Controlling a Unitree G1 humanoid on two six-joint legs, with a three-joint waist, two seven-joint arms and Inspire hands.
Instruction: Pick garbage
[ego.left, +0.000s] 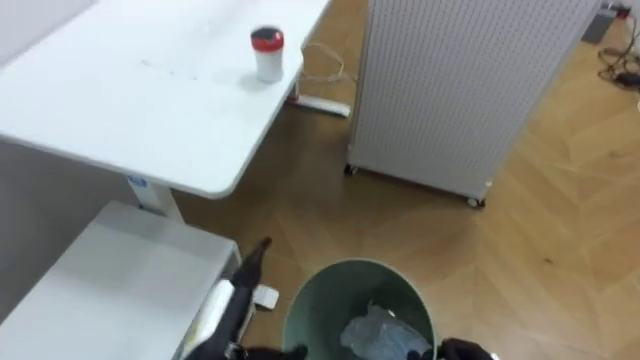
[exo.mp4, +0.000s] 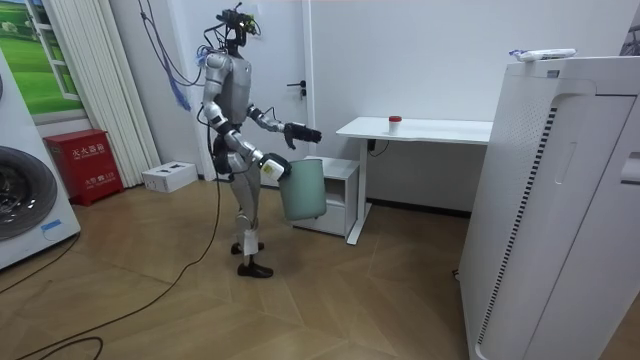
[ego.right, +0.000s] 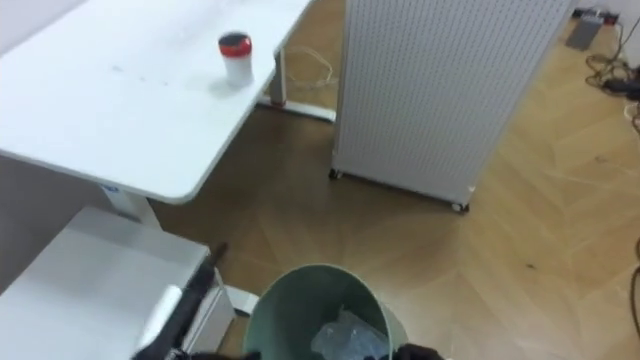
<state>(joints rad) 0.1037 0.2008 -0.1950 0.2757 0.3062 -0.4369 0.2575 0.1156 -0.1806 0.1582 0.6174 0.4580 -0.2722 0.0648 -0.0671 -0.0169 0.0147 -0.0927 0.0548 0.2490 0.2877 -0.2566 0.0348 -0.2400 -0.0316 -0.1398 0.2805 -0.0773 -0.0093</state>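
Left hand (exo.mp4: 305, 133) fingers straight, empty, reaching toward bench (ego.left: 130, 100). Right hand (exo.mp4: 271, 167) at bin (ego.left: 303, 312) rim, gripping it. Red-capped canister (ego.left: 267, 55): likely light, rigid, slick; wrap white body.

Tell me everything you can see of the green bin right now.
The pale green round plastic bin is carried clear of the wooden floor in front of the robot, roughly upright, with no lid on its mouth. Crumpled pale wrapping lies inside. The right hand is at its rim. A low white cabinet stands beside it.
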